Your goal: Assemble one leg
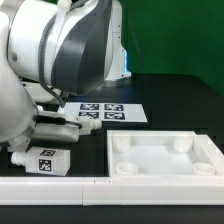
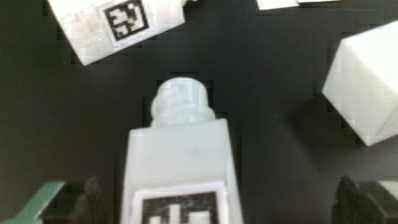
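Right, the wrist view looks down on the leg (image 2: 178, 160) at a slant. It lies flat on the dark worktop (image 2: 267, 60), with its round peg (image 2: 183, 100) at the end away from its tag. The pincer (image 2: 215, 198) is spread wide. The dark fingers (image 2: 68, 203) stand one on each long side of the leg, with worktop showing in both gaps. Neither finger touches it, so nothing is held.

A second leg (image 2: 111, 28) lies beyond the peg end and off to one side, apart from ours. Across from it is a white block (image 2: 365, 90), cut off by the frame, and I cannot tell what it is.

In the exterior view, the arm (image 1: 70, 50) fills everything from nine to twelve o'clock and hides the pincer. A tagged leg (image 1: 45, 160) lies at about eight o'clock. Whether it is the one under the wrist, I cannot say. The marker board (image 1: 100, 111) lies near the centre, and the tray-like piece (image 1: 165, 155) is at four o'clock, well apart from that leg.

My read is that this is the pick, lined up but not yet made. The next move calls for a straight descent and a square close across the leg's narrow width. The grip should stay back from the peg, which needs to be free for seating in the tray-like piece.
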{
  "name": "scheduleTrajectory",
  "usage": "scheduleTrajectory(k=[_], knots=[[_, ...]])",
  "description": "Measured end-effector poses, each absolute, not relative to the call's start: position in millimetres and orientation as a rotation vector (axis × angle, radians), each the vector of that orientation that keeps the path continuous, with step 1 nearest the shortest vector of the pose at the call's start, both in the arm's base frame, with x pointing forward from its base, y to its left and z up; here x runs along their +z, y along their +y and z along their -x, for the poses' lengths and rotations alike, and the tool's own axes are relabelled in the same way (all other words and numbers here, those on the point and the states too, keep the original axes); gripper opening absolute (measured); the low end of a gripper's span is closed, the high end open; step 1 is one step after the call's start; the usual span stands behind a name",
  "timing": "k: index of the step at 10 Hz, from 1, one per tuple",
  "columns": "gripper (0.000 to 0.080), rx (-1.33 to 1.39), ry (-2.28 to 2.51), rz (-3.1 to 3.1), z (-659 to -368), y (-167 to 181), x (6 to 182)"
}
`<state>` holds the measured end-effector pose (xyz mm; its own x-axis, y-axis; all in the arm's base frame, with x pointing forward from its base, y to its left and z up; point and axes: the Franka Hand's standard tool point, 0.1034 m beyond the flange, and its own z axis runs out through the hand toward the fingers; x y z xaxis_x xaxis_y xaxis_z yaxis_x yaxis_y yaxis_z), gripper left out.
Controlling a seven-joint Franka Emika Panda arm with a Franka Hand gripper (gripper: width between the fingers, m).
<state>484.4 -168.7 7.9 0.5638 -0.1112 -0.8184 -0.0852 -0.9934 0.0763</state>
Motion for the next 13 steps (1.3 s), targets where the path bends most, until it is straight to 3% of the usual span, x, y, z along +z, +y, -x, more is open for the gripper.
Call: scheduleTrajectory(k=[3,4,5,6,8,9,11,12,13], knots=[[0.0618,-1.449,-0.171,-2.75,-483.4,-168.5,7.9],[0.044,-1.449,-0.172,-2.749,-483.3,-168.8,8.0],[0.044,-1.449,-0.171,-2.749,-483.3,-168.8,8.1],[0.0281,-1.45,-0.17,-2.75,-483.4,-168.6,8.3],[0.0282,-1.439,-0.191,-2.74,-491.0,-158.6,14.1],[0.0282,-1.362,-0.163,-2.768,-521.2,-131.7,41.1],[0.0282,-1.291,-0.244,-2.78,-535.7,-97.2,86.4],[0.0282,-1.134,-0.211,-2.843,-558.0,-94.0,94.2],[0.0284,-0.978,-0.146,-2.915,-566.3,-102.2,83.6]])
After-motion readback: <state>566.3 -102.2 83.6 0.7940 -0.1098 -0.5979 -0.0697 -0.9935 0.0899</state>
